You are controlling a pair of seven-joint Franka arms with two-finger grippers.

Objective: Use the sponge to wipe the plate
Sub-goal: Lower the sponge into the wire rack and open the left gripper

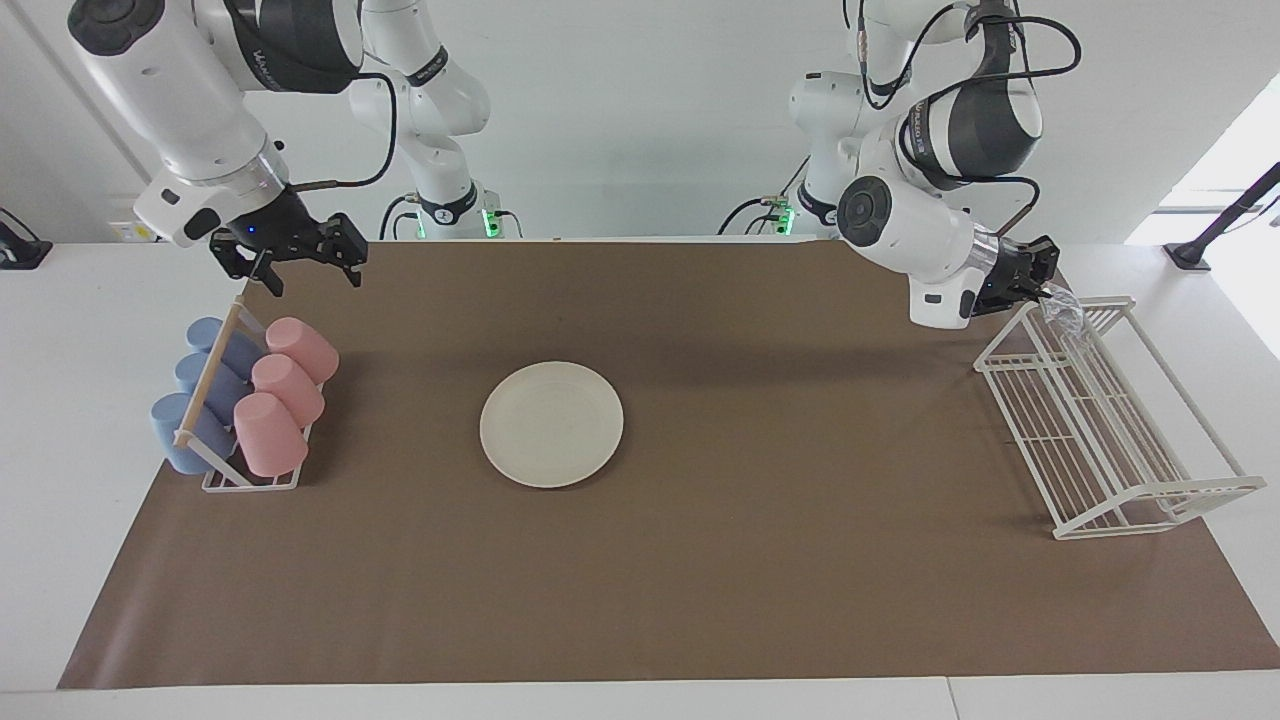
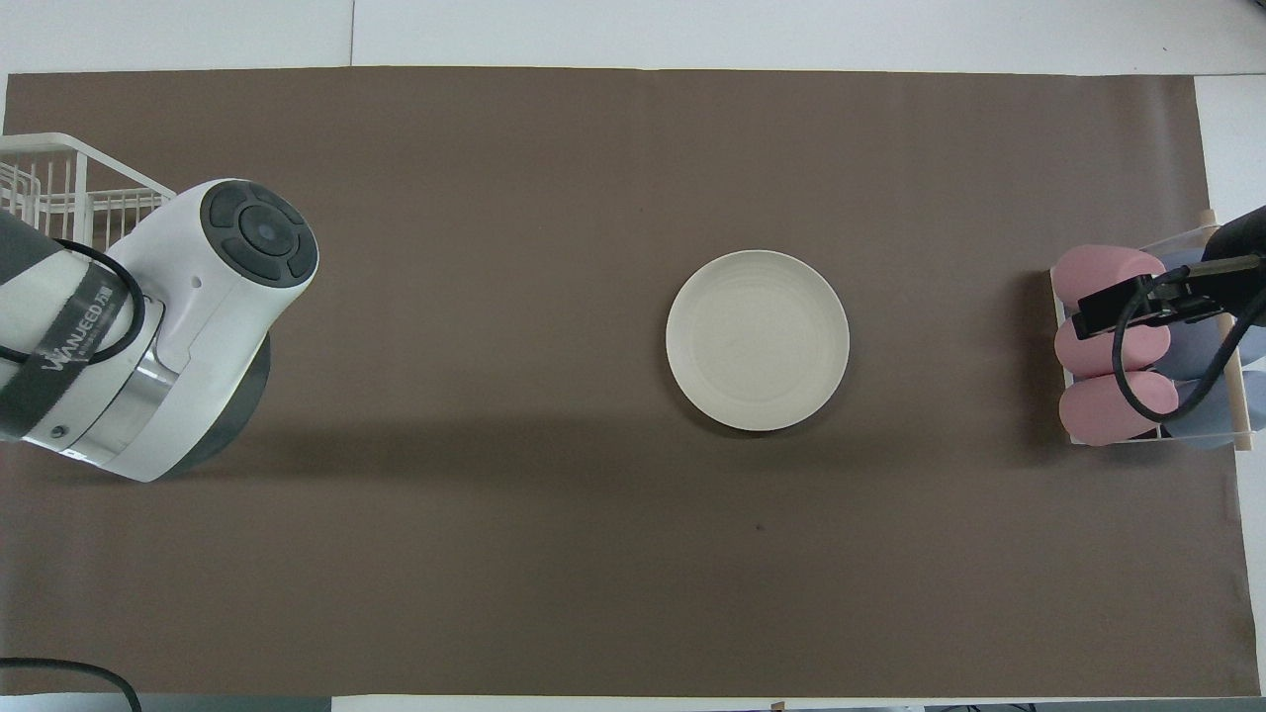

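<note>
Brown mat (image 1: pixel 700 600) covers most of the table (image 1: pixel 60 500), its bare stretch running along the edge away from the robots. Plate (image 1: pixel 551 424) lies flat near the mat's middle, nothing on it, no gripper touching it.

Left gripper (image 1: pixel 1045 290) is at the wire rack (image 1: pixel 1105 420), at the left arm's end of the table, above the middle of the rack's length. Sponge (image 1: pixel 1062 308) – silvery, glittery – sits right at the fingertips, above the rack; fingers look closed on it, though the arm hides much of the hand. In the overhead view the left arm's wrist (image 2: pixel 168 326) covers the gripper and sponge; only part of the rack (image 2: pixel 59 188) shows.

Sponge and plate are well apart – plate mid-table, sponge at the rack.

Right gripper (image 1: pixel 305 262) hangs in the air over the middle of the cup rack (image 1: pixel 250 480), at the right arm's end of the table, fingers spread, holding nothing. Pink cups (image 1: pixel 285 395) and blue cups (image 1: pixel 200 395) lie on their sides in that rack. Right arm waits.
</note>
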